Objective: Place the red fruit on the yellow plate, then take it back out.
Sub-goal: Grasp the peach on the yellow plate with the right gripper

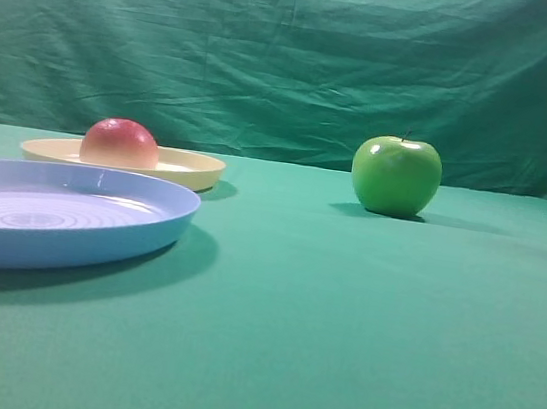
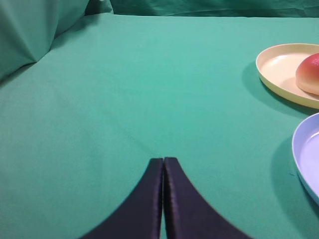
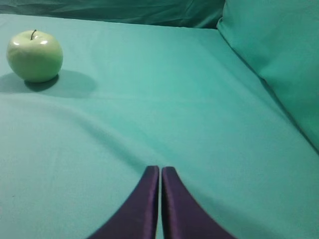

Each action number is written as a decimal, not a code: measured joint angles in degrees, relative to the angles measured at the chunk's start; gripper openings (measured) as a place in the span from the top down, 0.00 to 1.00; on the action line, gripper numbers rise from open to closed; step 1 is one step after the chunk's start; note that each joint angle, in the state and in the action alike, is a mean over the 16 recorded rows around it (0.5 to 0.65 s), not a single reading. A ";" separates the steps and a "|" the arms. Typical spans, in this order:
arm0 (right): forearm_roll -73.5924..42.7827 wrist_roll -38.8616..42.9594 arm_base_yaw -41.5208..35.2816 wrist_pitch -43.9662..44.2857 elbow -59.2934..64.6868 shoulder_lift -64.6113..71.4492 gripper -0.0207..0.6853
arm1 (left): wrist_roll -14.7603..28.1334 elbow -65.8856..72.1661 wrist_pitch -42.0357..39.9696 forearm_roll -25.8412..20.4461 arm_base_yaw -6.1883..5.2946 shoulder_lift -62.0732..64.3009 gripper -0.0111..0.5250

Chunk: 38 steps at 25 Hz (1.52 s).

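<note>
The red fruit (image 1: 120, 143) rests inside the yellow plate (image 1: 192, 169) at the left of the exterior high view. The left wrist view catches the same fruit (image 2: 310, 73) at its right edge, on the plate (image 2: 276, 67). My left gripper (image 2: 163, 160) is shut with nothing between its dark fingers, hovering over bare cloth well to the left of the plate. My right gripper (image 3: 160, 169) is shut and empty too, over cloth far from both. Neither gripper appears in the exterior high view.
A larger light blue plate (image 1: 150, 224) with concentric rings sits in front of the yellow one; its rim (image 2: 299, 154) shows in the left wrist view. A glossy green apple (image 1: 395, 175) stands at centre right, also the apple (image 3: 35, 56) in the right wrist view. Green cloth backdrop rises behind.
</note>
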 joint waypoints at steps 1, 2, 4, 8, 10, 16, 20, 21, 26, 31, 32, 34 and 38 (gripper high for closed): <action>0.68 -0.05 0.00 -0.12 0.01 0.00 0.97 | -0.01 0.00 0.00 0.00 0.00 0.00 0.98; 1.45 -0.09 0.00 -0.28 0.02 0.00 0.97 | -0.01 0.00 0.00 0.00 0.00 0.00 0.98; 3.16 -0.14 0.00 -0.64 0.03 0.00 0.97 | -0.02 0.00 0.00 0.00 0.00 0.00 0.98; 6.67 -0.34 0.00 -0.82 -1.00 0.16 0.97 | -0.04 0.00 0.00 0.00 0.00 0.00 0.98; 8.29 -0.68 0.11 -0.61 -2.39 0.66 0.97 | -0.05 0.00 0.00 0.00 0.00 0.00 0.98; 11.45 -2.74 1.95 1.97 -9.96 4.83 0.97 | -0.07 0.00 0.00 0.00 0.00 0.00 0.98; 11.93 -4.37 4.69 5.26 -17.23 9.79 0.97 | -0.07 0.00 0.00 0.00 0.00 0.00 0.98; 11.97 -4.81 5.57 6.09 -19.21 11.37 0.97 | -0.07 0.00 0.00 0.00 0.00 0.00 0.98; 12.57 -7.30 11.07 9.57 -28.31 21.09 0.97 | -0.07 0.00 0.00 0.00 0.00 0.00 0.98; 13.60 -9.15 16.52 12.16 -35.94 32.38 0.97 | -0.07 0.00 0.00 0.00 0.00 0.00 0.98; 13.89 -9.58 17.42 12.64 -37.40 34.79 0.97 | -0.07 0.00 0.00 0.00 0.00 0.00 0.98; 14.66 -10.76 18.99 13.55 -40.31 39.70 0.97 | -0.07 0.00 0.00 0.00 0.00 0.00 0.98; 17.62 -14.76 21.16 15.22 -46.19 49.60 0.97 | -0.07 0.00 0.00 0.00 0.00 0.00 0.98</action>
